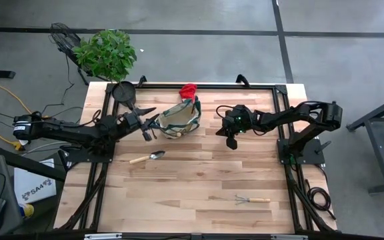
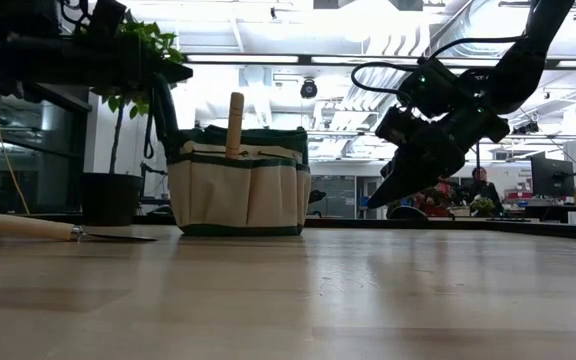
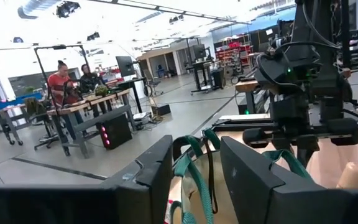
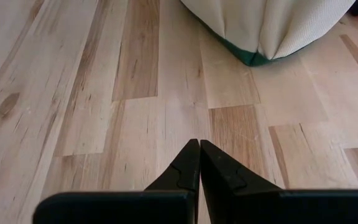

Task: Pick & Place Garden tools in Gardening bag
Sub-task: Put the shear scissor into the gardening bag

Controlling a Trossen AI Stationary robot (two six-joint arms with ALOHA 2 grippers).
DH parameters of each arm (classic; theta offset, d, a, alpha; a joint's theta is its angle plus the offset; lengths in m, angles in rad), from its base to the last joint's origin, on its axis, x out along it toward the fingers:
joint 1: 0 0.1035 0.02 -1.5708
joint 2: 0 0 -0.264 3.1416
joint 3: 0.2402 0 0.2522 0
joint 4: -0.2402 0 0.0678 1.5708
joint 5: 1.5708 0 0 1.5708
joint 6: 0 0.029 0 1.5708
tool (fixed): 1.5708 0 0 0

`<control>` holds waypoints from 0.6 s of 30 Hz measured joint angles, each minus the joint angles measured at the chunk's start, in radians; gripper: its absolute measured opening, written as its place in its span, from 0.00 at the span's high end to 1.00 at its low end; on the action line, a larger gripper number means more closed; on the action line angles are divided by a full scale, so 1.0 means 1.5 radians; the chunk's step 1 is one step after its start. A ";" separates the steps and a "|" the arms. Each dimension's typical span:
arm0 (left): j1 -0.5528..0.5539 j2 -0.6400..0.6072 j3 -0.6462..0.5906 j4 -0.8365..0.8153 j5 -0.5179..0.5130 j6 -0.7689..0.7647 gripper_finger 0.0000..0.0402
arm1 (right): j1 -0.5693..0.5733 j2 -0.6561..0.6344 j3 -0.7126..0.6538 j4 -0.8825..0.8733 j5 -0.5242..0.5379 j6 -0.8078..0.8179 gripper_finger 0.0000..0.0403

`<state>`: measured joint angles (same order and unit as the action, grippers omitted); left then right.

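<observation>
Bag (image 1: pixel 180 119) stands at table centre-back, wooden handle (image 2: pixel 234 124) upright inside, red glove (image 1: pixel 189 90) at its 12 o'clock. Trowel (image 1: pixel 148 157) at 7, rake (image 1: pixel 251 199) at 5. Left gripper (image 1: pixel 149 125) at 9, fingers parted, empty. Right gripper (image 1: pixel 231 143) at 3, fingers closed, empty.

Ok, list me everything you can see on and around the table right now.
Gardening bag: one, tan with green trim, table's far middle; a wooden handle sticks up from it.
Red glove: one, at the bag's far rim.
Trowel: one, silver, wooden handle, near the bag.
Mini rake: one, wooden handle, near right.
Pot: one, black, far left.
Plant: one, green, in the pot.
Left claw: open, at the bag.
Right claw: shut, right of the bag.
</observation>
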<state>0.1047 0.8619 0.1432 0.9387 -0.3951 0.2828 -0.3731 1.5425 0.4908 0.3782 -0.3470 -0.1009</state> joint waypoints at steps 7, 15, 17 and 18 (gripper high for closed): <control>0.000 0.000 0.000 -0.020 0.018 0.000 0.89 | 0.000 0.000 0.000 0.000 0.000 0.000 0.99; 0.000 0.000 0.000 -0.009 0.040 0.001 0.99 | 0.000 0.000 0.000 0.000 0.000 0.001 0.99; 0.000 0.000 0.000 -0.009 0.048 0.003 1.00 | 0.000 0.000 0.000 0.000 0.000 0.001 0.99; 0.000 0.000 0.000 -0.009 0.050 0.003 1.00 | 0.000 0.000 0.000 0.000 0.000 0.002 0.99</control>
<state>0.1043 0.8623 0.1432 0.9245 -0.3207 0.2874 -0.3733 1.5425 0.4908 0.3786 -0.3473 -0.0978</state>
